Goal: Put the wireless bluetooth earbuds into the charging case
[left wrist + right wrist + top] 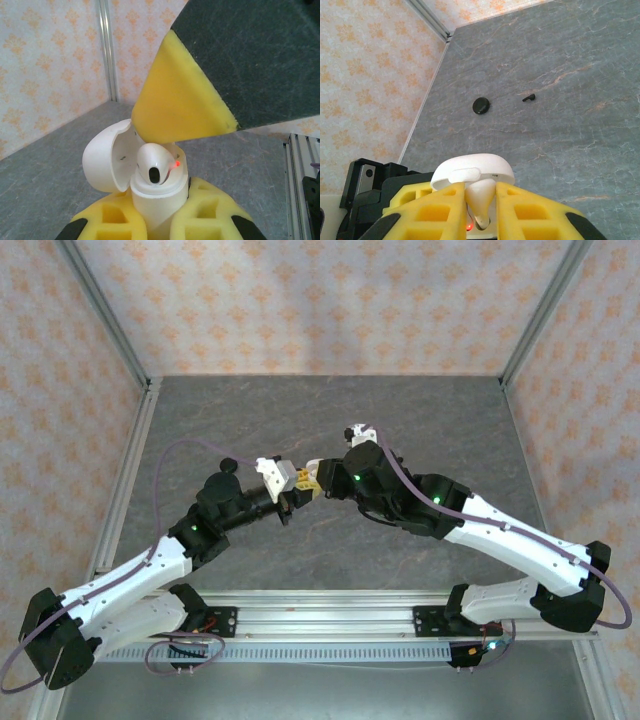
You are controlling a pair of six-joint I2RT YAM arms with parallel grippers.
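My left gripper [160,226] is shut on the white charging case [159,200], holding it upright above the table with its lid [102,162] swung open. One white earbud [152,162] sits in the case's mouth, and a red light [177,164] glows beside it. My right gripper [481,200] comes down from above, its yellow pads close on either side of the earbud [482,192]. Whether they still press on it does not show. The two grippers [308,480] meet over the table's middle. A black earbud [529,97] lies on the table farther off.
A small round black object [481,105] lies on the grey table near the black earbud. Patterned walls and a metal frame post [107,50] close the workspace in. The rail [330,615] carrying both arm bases runs along the near edge.
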